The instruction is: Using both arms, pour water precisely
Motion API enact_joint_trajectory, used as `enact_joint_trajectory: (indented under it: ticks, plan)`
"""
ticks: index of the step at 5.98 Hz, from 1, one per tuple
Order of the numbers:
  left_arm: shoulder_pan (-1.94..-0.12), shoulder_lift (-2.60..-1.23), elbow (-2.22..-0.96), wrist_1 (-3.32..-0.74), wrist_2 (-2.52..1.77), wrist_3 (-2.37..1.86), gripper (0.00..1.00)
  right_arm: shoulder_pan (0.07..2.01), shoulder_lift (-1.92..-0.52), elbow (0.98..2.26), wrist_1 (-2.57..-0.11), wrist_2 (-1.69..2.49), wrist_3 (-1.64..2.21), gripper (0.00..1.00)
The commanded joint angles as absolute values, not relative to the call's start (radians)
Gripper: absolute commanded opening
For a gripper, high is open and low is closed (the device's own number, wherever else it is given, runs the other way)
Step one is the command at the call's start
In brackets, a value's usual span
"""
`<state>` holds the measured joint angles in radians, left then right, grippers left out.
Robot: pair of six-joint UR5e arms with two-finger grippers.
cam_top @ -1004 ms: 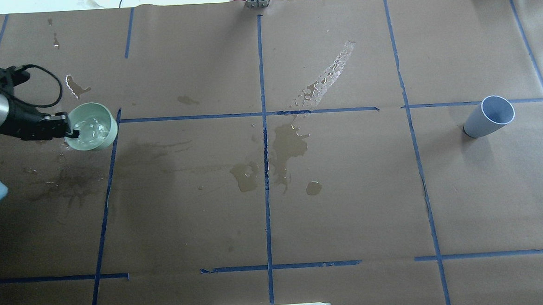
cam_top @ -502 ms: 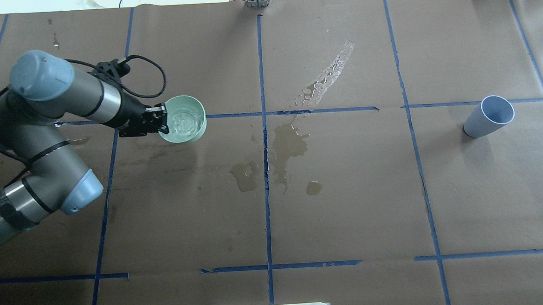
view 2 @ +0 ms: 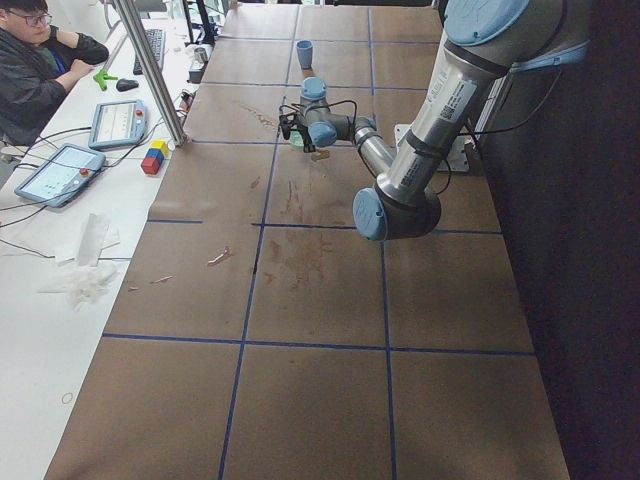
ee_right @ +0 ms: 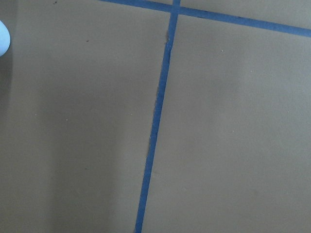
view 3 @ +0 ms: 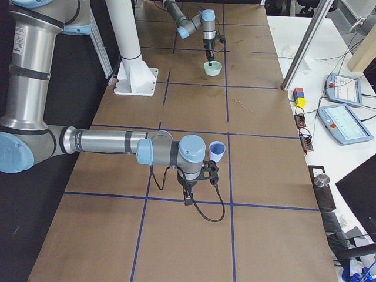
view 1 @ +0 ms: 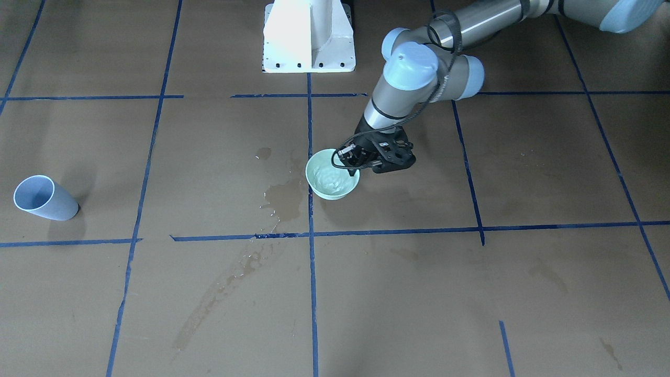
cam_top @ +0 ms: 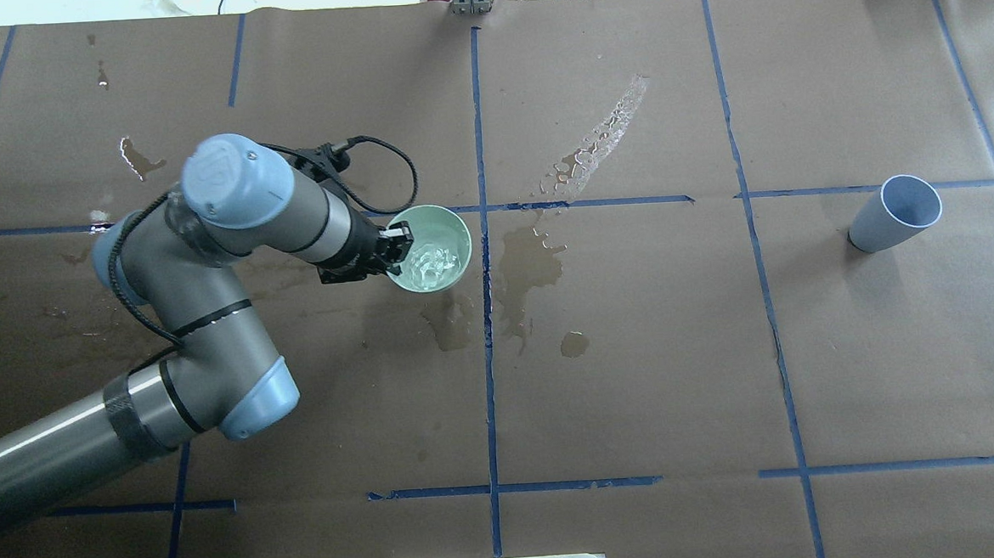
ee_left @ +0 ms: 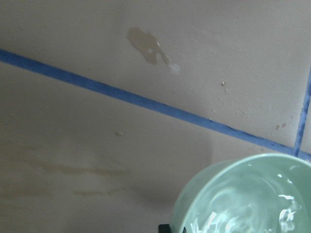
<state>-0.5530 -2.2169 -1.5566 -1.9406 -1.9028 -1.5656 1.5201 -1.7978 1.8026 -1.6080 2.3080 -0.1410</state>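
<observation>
My left gripper [cam_top: 393,244] is shut on the near rim of a pale green bowl [cam_top: 432,248], just left of the table's centre line. The water [cam_top: 424,261] glints and ripples inside the bowl. The bowl and gripper also show in the front view [view 1: 332,180] and the bowl in the left wrist view [ee_left: 243,194]. A light blue cup [cam_top: 897,211] stands empty at the far right. My right gripper [view 3: 188,197] shows only in the exterior right view, low beside the blue cup [view 3: 217,150]; I cannot tell whether it is open or shut.
Spilled puddles [cam_top: 530,260] and a wet streak [cam_top: 600,142] lie on the brown paper around the centre line. The white pedestal [view 1: 309,36] stands at the robot's edge. An operator [view 2: 40,60] sits beside the table.
My left arm has carried the green bowl from the far left of the table rightward to just left of the centre line. The blue cup has not moved.
</observation>
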Motion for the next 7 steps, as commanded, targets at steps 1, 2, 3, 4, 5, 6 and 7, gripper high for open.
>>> enact_joint_trajectory:
  ticks: [1,2,3,4,5,6,7]
  plan:
    - [-0.509,-2.262,-1.498,-1.925,-1.852,-1.577,0.0,1.519,-1.798,1.802,-1.608,2.307,-0.141,1.0]
    - [-0.509,-2.275,-1.471,-1.925,-1.852,-1.577,0.0,1.52,-1.798,1.802,-1.608,2.307,-0.141,1.0]
    - [-0.509,-2.287,-1.456,-1.925,-1.852,-1.577,0.08,1.52,-1.798,1.804,-1.608,2.307,-0.14,1.0]
    - [-0.509,-2.293,-1.451,-1.925,-1.852,-1.575,0.52,1.52,-1.798,1.807,-1.608,2.307,-0.14,1.0]
    - [-0.509,-2.293,-1.451,-1.925,-1.852,-1.572,1.0,1.519,-1.798,1.809,-1.608,2.307,-0.141,1.0]
    - [-0.52,-2.287,-1.462,-1.924,-1.861,-1.553,1.0,1.519,-1.796,1.81,-1.606,2.307,-0.147,1.0]
    - [-0.558,-2.283,-1.486,-1.877,-1.908,-1.489,1.0,1.52,-1.796,1.815,-1.606,2.309,-0.14,1.0]
